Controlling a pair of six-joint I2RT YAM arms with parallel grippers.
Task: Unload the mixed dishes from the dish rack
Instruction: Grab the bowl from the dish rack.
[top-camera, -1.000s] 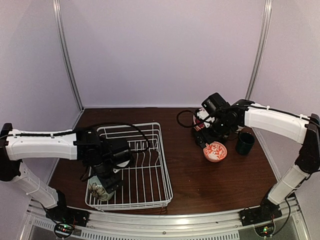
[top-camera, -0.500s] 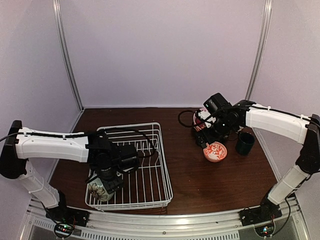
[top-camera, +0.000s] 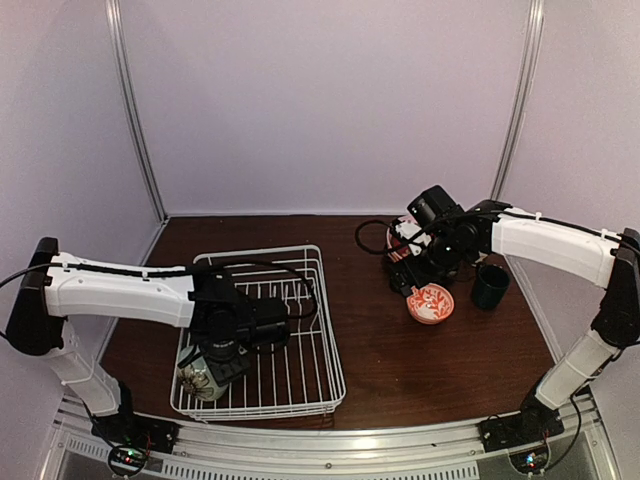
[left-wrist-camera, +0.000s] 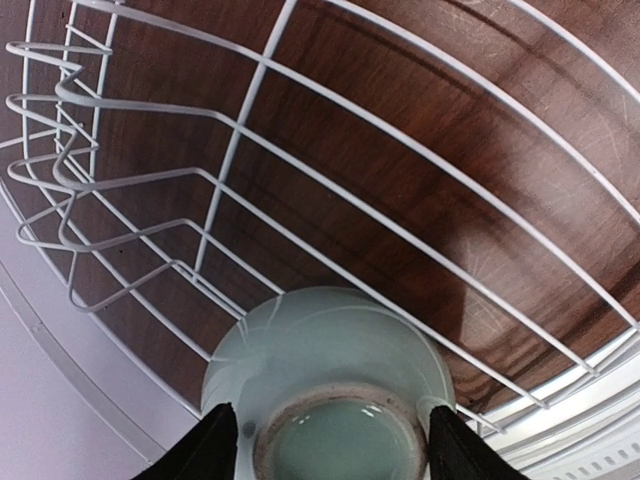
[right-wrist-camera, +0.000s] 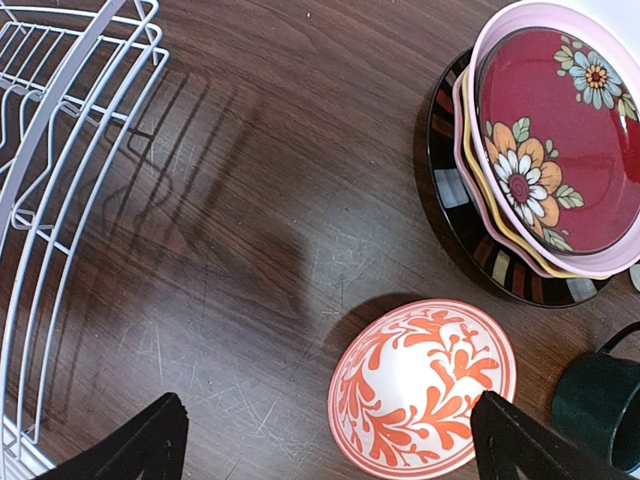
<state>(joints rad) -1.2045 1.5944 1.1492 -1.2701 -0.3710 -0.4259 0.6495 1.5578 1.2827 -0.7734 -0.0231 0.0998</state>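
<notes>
On my feed the rack (top-camera: 290, 345) is plain white wire. The upturned bowl (left-wrist-camera: 330, 350) in it is pale green with a brownish foot ring; from above I can just make out a darker floral print on its side. The table (right-wrist-camera: 250, 200) is dark reddish-brown wood grain. The small bowl (right-wrist-camera: 425, 385) is white with orange-red leafy scrolls. The red plate (right-wrist-camera: 560, 130) carries white and orange daisies inside a pink rim, over a yellow plate (right-wrist-camera: 497, 222) and a black plate (right-wrist-camera: 450, 210) with a striped edge. The mug (right-wrist-camera: 595, 400) is dark green. The left arm (top-camera: 120, 290) and right arm (top-camera: 550, 240) are white with black joints.
</notes>
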